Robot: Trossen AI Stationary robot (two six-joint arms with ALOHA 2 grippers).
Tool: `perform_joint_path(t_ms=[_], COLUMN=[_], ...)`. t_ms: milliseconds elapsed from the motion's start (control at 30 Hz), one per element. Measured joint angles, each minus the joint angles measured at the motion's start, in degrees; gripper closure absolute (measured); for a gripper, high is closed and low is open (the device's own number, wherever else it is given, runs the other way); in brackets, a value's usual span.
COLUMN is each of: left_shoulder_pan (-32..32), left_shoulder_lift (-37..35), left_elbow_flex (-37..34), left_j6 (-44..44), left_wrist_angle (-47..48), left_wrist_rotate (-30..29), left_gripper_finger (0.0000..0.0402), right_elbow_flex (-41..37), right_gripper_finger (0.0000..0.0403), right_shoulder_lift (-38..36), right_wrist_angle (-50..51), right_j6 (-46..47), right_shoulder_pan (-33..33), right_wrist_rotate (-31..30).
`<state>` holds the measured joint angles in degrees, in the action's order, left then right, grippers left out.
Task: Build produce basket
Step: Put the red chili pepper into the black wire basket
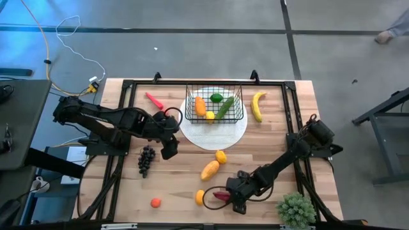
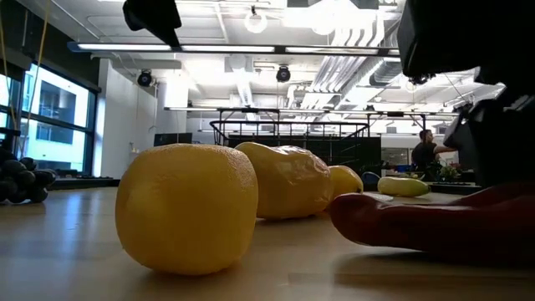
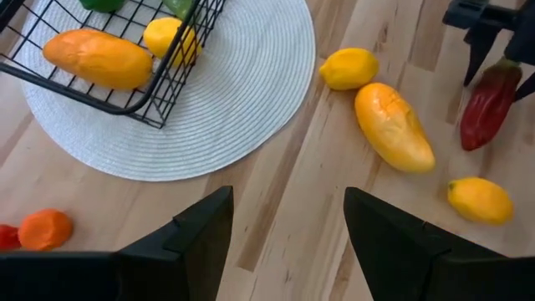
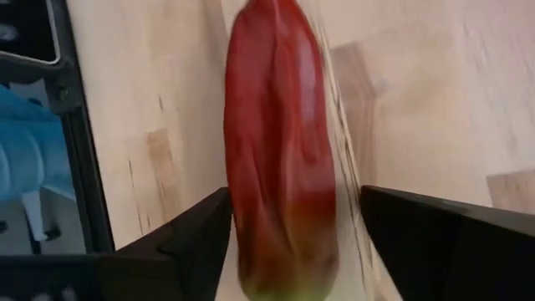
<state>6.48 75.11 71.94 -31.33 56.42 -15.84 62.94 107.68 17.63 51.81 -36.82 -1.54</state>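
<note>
The black wire basket (image 1: 214, 104) stands on a round white plate (image 1: 214, 135) and holds an orange mango (image 3: 98, 58), a lemon (image 3: 165, 37) and green pieces. On the table lie a banana (image 1: 257, 105), grapes (image 1: 146, 160), two lemons (image 3: 349, 68) (image 3: 480, 200), a mango (image 3: 393, 126), a tomato (image 1: 155, 202) and two red peppers (image 1: 153, 100) (image 4: 280, 167). My right gripper (image 4: 292, 242) is open at the near edge, one finger on each side of the near red pepper. My left gripper (image 3: 288, 242) hangs open above the table left of the plate. My right gripper comes slanting down from above with its fingers along the long sides of the red pepper (image 4: 238, 217), near one end. One finger (image 4: 196, 234) stands right at the pepper's side; whether it touches I cannot tell. The other finger stands apart. The pepper lies flat on the table.
A spiky green potted plant (image 1: 296, 209) stands at the near right corner, close to my right arm. A black frame (image 1: 128, 86) runs round the tabletop. The grapes and the tomato lie between the plate and the near left corner.
</note>
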Motion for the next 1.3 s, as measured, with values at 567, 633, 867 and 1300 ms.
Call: perform_joint_path(t_ms=[567,633,867,1300], left_shoulder_pan=[0.00,0.00,-0.02,-1.39], left_shoulder_lift=[0.00,0.00,0.00,0.00], left_elbow_flex=[0.00,0.00,0.00,0.00], left_j6=[0.90,0.90,0.90,1.09], left_wrist_angle=[0.00,-0.01,-0.02,-0.04], left_wrist_rotate=[0.15,0.17,0.20,0.20], left_gripper_finger=[0.0186,0.0186,0.0186,0.0186], right_elbow_flex=[0.00,0.00,0.00,0.00], right_gripper_finger=[0.0333,0.0333,0.0333,0.0334], right_shoulder_lift=[-3.55,-4.98,-10.32,-21.39], right_wrist_angle=[0.70,0.83,0.82,4.68], right_j6=[7.75,8.20,7.25,-9.71], right_shoulder_pan=[0.38,0.67,2.99,13.73], right_wrist_rotate=[-0.23,-1.23,-4.15,-7.47])
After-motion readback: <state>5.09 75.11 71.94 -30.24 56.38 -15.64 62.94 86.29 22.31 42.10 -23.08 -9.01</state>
